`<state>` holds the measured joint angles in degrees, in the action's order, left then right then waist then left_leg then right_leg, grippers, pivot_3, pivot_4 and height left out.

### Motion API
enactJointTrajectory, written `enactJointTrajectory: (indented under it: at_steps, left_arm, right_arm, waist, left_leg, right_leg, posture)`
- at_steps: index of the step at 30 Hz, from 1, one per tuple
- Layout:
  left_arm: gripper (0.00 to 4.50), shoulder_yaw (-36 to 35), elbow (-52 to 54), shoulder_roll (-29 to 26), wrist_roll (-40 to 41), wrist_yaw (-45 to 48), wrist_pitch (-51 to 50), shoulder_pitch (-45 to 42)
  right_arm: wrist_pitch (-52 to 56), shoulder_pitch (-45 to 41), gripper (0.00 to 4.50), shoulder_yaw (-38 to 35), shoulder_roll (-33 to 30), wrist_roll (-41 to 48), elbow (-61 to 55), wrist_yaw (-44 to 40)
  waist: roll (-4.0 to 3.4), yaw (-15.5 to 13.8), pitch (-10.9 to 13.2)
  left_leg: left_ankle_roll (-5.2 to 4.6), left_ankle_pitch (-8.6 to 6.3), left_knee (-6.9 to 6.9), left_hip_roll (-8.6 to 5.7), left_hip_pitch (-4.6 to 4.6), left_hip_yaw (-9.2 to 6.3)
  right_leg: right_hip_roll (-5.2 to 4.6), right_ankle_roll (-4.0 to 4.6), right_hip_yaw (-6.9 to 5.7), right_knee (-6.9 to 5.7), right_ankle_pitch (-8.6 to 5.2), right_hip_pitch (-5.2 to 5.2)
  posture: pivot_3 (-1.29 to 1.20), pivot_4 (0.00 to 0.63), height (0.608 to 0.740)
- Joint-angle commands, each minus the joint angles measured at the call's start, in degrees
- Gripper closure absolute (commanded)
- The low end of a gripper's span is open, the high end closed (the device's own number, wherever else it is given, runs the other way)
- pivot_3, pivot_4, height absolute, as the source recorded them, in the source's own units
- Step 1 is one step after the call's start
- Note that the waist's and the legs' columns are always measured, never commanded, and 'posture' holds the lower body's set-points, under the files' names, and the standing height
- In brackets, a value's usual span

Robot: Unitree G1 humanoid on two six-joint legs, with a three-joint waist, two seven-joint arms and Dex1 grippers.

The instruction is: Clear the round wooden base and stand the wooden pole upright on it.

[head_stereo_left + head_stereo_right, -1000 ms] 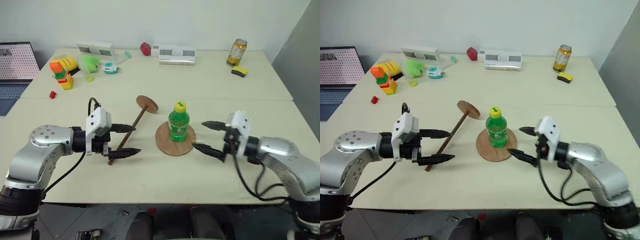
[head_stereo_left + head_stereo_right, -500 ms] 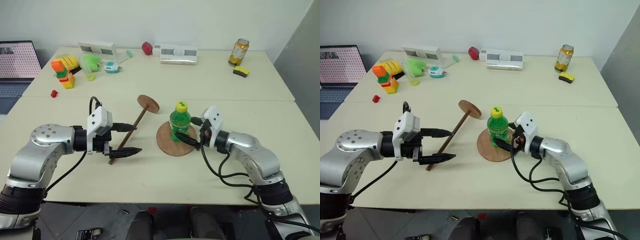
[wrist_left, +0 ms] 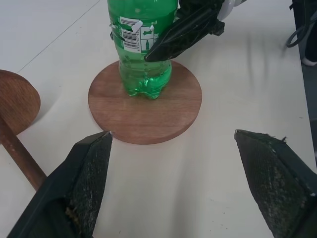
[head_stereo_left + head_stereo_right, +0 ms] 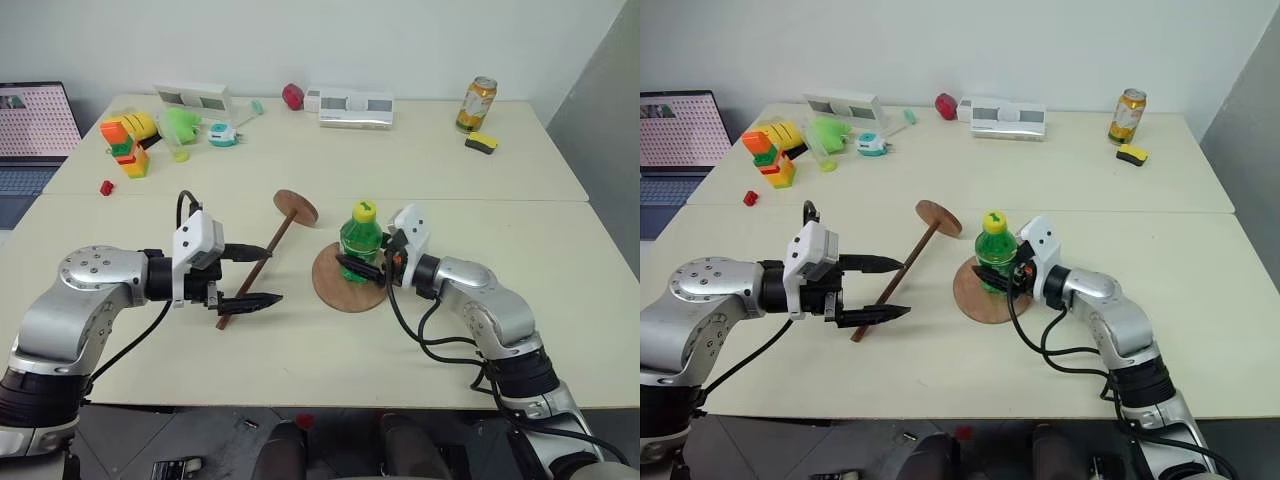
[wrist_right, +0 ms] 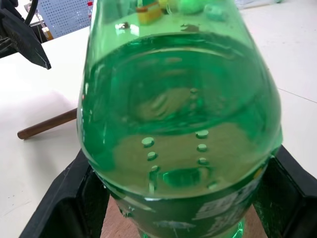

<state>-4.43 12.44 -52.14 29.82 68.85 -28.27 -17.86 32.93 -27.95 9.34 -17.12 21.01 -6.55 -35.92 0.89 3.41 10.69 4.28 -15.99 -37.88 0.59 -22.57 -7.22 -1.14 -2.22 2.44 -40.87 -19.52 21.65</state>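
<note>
While the green bottle [image 4: 360,243] stands on it, the round wooden base [image 4: 335,285] is not clear.
Flat, reddish-brown and thin, the base lies on the counter [image 4: 300,350]; the right hand [image 4: 362,266] pinches the bottle, and the left hand [image 4: 262,274], spread wide, hovers by the dark wooden pole [image 4: 262,257] lying just left of the base.
</note>
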Motion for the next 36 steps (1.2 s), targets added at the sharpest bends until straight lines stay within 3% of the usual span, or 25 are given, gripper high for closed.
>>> enactJointTrajectory:
  at_steps: [1, 8, 12, 17, 22, 24, 27, 36]
  left_arm:
    - [0.36, -1.9, 0.8, -0.2, 0.3, -0.7, 0.6, 0.4]
    - [0.36, -1.2, 0.5, 0.7, 0.1, -1.3, 1.4, 0.5]
    - [0.36, -1.1, -0.6, 1.4, -0.2, -1.5, 1.9, -0.1]
    - [0.36, -1.0, -1.7, 1.9, -1.0, -2.1, 2.8, -0.9]
    - [0.36, -0.5, -0.8, 2.8, -1.2, -3.2, 2.8, -0.2]
    - [0.36, -0.3, -0.4, 2.9, -1.3, -3.4, 2.8, 0.1]
    - [0.36, -0.2, -0.4, 2.9, -1.3, -3.5, 2.6, -0.1]
    - [0.36, 0.8, -0.9, 3.4, -1.6, -3.5, 2.3, -1.1]
  right_arm:
    - [-1.7, -4.1, 1.11, -7.4, -0.1, 1.1, -1.5, 3.9]
    - [-10.4, -13.2, 1.11, -13.7, -0.4, -5.8, 18.2, 14.1]
    - [-20.1, -19.8, 1.11, -15.0, -0.9, -11.5, 37.9, 21.6]
    - [-26.6, -22.4, 1.11, -15.4, -0.8, -13.1, 47.0, 22.6]
    - [-28.2, -20.9, 1.11, -16.2, -0.4, -12.5, 49.5, 22.4]
    - [-27.1, -20.1, 0.49, -17.1, -0.3, -11.3, 48.9, 21.7]
    - [-26.0, -19.5, 0.06, -17.9, -0.2, -10.7, 47.3, 21.6]
    - [-20.6, -16.7, 0.06, -18.2, -0.4, -10.0, 39.7, 21.2]
  waist:
    - [-0.01, 0.0, 0.0]
    - [-0.01, 0.1, 0.0]
    - [-0.01, 0.5, 0.0]
    - [-0.02, 1.1, 0.0]
    - [-0.02, 1.2, 0.0]
    - [-0.02, 1.2, 0.0]
    - [-0.01, 1.3, 0.0]
    - [-0.02, 1.5, 0.0]
  left_leg:
    - [0.0, 0.0, 0.0, 0.0, -0.02, 0.0]
    - [0.01, 0.01, 0.01, 0.01, -0.06, 0.1]
    - [0.04, 0.02, 0.02, -0.01, -0.09, 0.21]
    - [0.22, 0.12, 0.02, 0.0, -0.18, 0.27]
    - [0.23, 0.13, 0.0, 0.0, -0.19, 0.27]
    - [0.23, 0.13, -0.02, -0.01, -0.18, 0.25]
    - [0.23, 0.13, -0.03, -0.01, -0.18, 0.24]
    - [0.23, 0.13, -0.01, 0.0, -0.19, 0.25]
  right_leg:
    - [0.0, 0.0, 0.0, 0.0, 0.0, 0.02]
    - [0.01, 0.01, 0.06, -0.05, 0.0, 0.12]
    - [-0.01, 0.01, 0.16, -0.06, 0.01, 0.21]
    - [-0.03, 0.01, 0.21, -0.1, 0.01, 0.32]
    - [-0.03, 0.01, 0.22, -0.12, 0.01, 0.32]
    - [-0.04, 0.01, 0.21, -0.13, 0.01, 0.3]
    - [-0.04, 0.01, 0.2, -0.12, 0.01, 0.28]
    - [-0.03, 0.01, 0.22, -0.13, 0.01, 0.31]
  posture:
    - [0.0, 0.15, 0.74]
    - [0.0, 0.15, 0.74]
    - [0.0, 0.15, 0.74]
    - [0.0, 0.15, 0.74]
    - [0.0, 0.15, 0.74]
    - [0.0, 0.15, 0.74]
    - [0.0, 0.15, 0.74]
    - [0.0, 0.15, 0.74]
